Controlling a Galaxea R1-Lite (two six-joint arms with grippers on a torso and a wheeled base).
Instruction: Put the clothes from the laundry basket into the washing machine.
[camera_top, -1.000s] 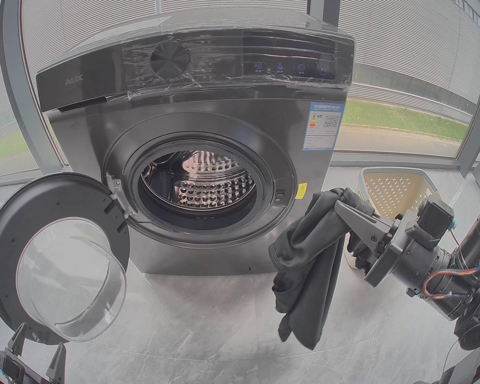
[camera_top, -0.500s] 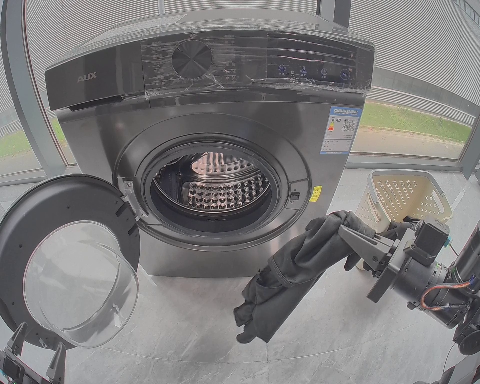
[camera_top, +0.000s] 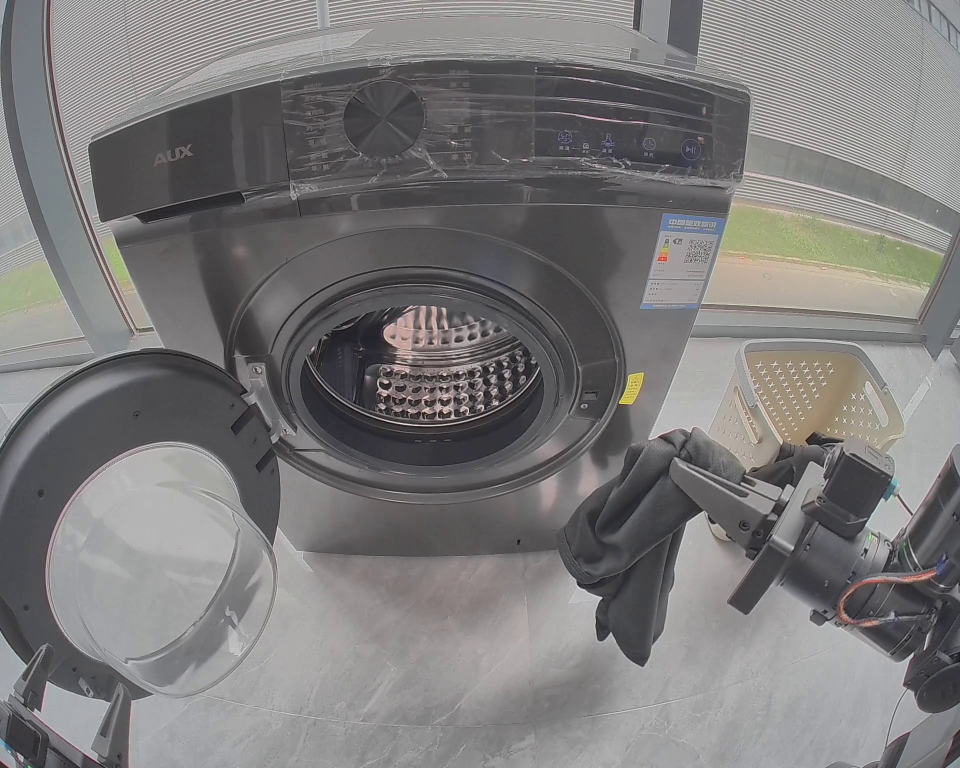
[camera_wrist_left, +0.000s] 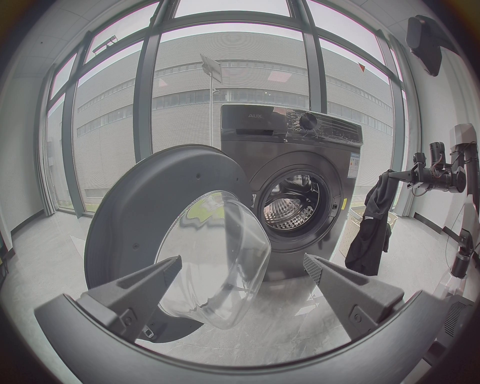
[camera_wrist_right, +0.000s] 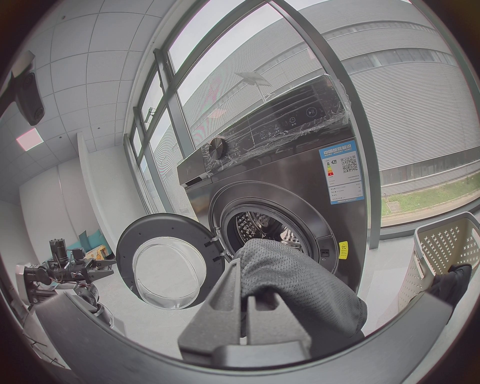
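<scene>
The garment (camera_top: 630, 530), judged limp and light, is pinched at a bunched fold by the right tool (camera_top: 688, 472); the left tool (camera_wrist_left: 241, 259) is spread wide, empty.

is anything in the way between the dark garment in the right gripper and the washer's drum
Nothing visible does. The garment hangs from the right gripper before the washer, toward its right side. The door is swung wide to the left, and the drum opening is bare.
</scene>
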